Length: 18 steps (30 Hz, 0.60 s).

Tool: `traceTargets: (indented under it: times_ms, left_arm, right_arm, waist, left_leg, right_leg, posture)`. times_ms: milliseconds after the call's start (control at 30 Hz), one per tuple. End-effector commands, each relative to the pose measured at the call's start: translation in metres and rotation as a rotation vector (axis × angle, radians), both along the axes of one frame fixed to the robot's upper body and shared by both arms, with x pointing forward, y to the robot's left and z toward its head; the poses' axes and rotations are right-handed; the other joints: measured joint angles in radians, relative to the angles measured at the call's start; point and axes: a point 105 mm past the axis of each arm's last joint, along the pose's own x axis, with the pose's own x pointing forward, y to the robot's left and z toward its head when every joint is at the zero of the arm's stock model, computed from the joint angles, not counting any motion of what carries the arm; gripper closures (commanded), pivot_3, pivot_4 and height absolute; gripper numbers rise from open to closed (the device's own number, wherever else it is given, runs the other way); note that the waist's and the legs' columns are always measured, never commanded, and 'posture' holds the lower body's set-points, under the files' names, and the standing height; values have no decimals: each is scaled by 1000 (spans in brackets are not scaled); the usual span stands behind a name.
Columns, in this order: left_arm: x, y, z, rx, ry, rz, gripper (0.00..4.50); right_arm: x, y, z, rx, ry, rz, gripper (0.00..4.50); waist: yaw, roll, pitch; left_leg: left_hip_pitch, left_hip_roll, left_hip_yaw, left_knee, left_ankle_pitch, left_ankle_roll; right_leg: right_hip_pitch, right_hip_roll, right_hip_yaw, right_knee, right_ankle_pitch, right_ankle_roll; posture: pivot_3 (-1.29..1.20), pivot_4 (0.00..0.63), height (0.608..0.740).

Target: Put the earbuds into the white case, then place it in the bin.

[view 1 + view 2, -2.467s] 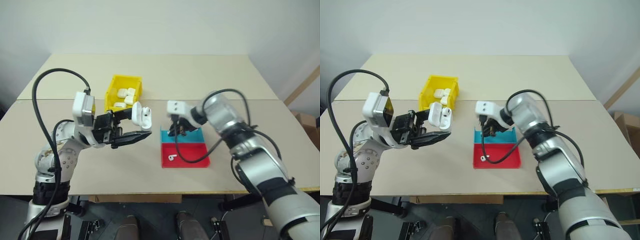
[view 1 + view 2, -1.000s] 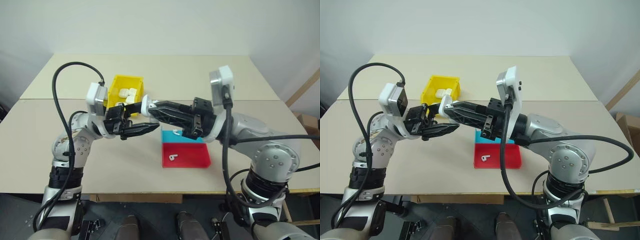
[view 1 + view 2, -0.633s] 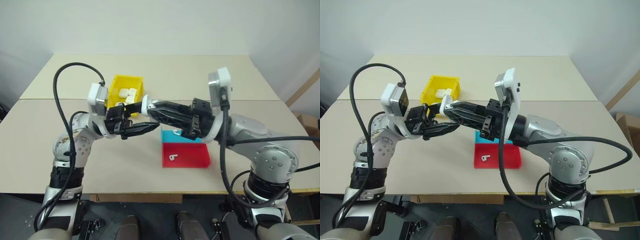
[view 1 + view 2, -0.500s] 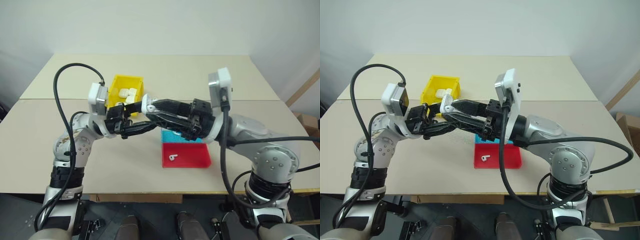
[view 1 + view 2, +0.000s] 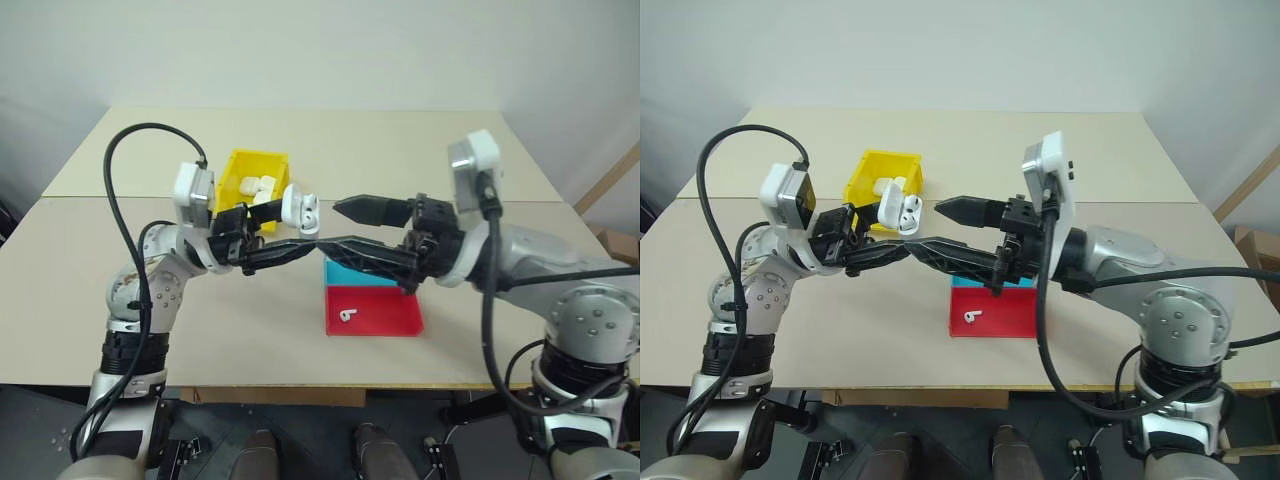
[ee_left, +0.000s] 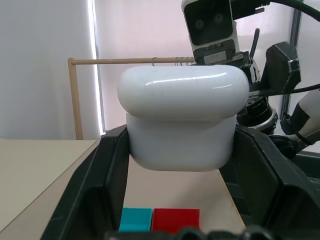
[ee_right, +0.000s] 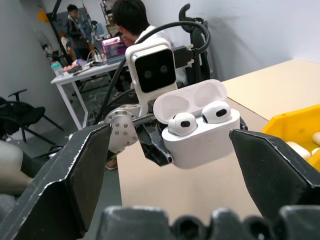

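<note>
Beige table (image 5: 400, 150) against plain white wall (image 5: 320, 50)

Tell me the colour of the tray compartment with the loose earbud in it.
Red: the earbud lies in the tray's red compartment, clearest in the left eye view.

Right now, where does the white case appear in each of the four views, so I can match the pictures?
Left eye view: the white case, lid open, above centre-left, in the left pincer.
Right eye view: same case, left of centre, beside the bin.
Left wrist view: case seen from behind, centre.
Right wrist view: open case with both earbuds seated, centre.
Shared landmark: the red-and-blue tray.
</note>
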Motion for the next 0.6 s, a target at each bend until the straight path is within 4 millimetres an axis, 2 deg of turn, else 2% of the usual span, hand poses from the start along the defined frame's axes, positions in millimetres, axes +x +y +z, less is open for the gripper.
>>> traceTargets:
  times_ms: [33,133,267,400,500,600]
  left_arm:
    - [-2,-3,9,-1,-52,-23,1737]
    - [-1,-6,6,16,-39,-49,1737]
    - [-2,-11,3,33,-27,-92,1737]
    - [-1,-15,0,46,-21,-113,1737]
    - [-2,-16,-2,52,-17,-125,1737]
    - [-1,-17,-2,53,-17,-127,1737]
  right_arm:
    - [0,-10,26,-48,-108,16,551]
    - [16,-6,43,-192,-203,-1,1515]
    - [30,7,66,-357,-397,76,2969]
    - [41,29,72,-518,-559,190,4424]
    - [48,44,68,-587,-637,241,4470]
    - [51,60,53,-667,-716,325,4470]
  waist:
    - [0,0,0]
    - [-7,2,1]
    - [-10,2,1]
    - [-14,4,2]
    - [-15,4,3]
    - [-15,4,3]
  left_leg:
    - [0,0,0,0,0,0]
    - [2,0,1,0,0,0]
    - [1,1,1,-1,0,0]
    - [0,0,2,0,0,0]
    - [0,0,1,0,0,0]
    - [-1,0,1,1,0,0]
  right_leg:
    - [0,0,0,0,0,0]
    - [0,0,1,0,0,0]
    - [-1,1,1,0,-1,0]
    - [-2,1,1,-1,0,0]
    - [-1,1,1,-1,-1,0]
    - [-2,0,1,0,0,0]
  posture:
    - [0,150,740]
    - [0,150,740]
    - [0,150,740]
    - [0,150,740]
    - [0,150,740]
    - [0,150,740]
